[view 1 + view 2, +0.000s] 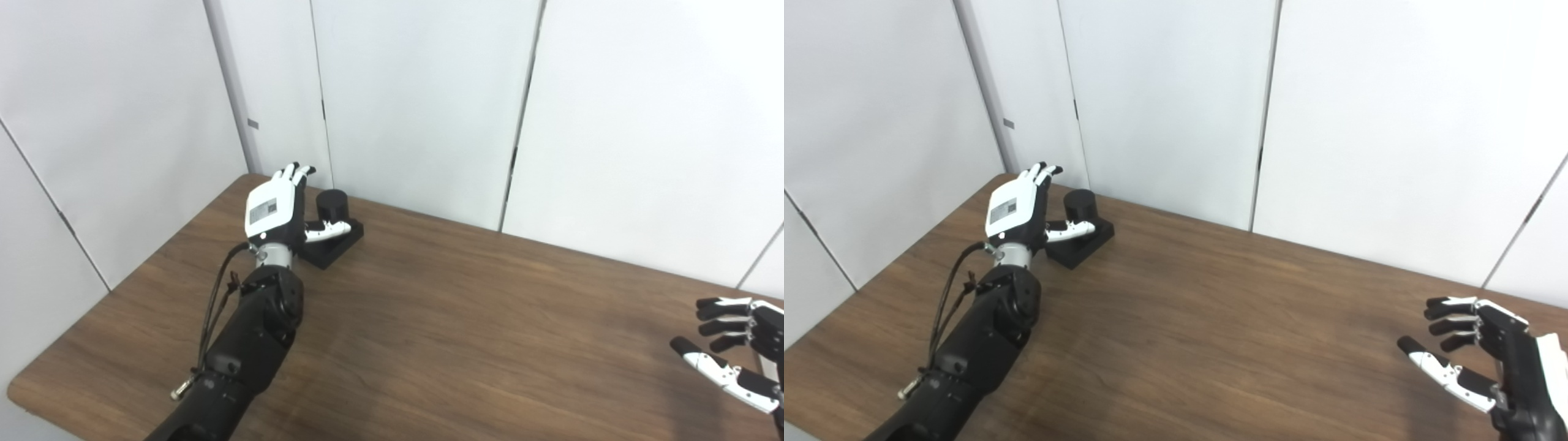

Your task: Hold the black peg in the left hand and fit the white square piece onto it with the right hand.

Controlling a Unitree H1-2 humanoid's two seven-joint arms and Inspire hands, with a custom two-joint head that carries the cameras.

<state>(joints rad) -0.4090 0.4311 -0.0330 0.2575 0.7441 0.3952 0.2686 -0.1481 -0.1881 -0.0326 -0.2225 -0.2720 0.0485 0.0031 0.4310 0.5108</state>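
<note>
The black peg [332, 206] is a short upright cylinder on a flat black square base [340, 241], standing at the far left of the wooden table [441, 318]. My left hand [278, 207] is open just left of the peg, fingers stretched up and apart, thumb lying across the base in front of the peg. It does not grip the peg. My right hand [1482, 361] is open and empty at the near right edge of the table, fingers curled and apart. No white square piece shows in either view.
White wall panels [429, 92] stand close behind the table's far edge. The table's left edge runs to the left of my left arm.
</note>
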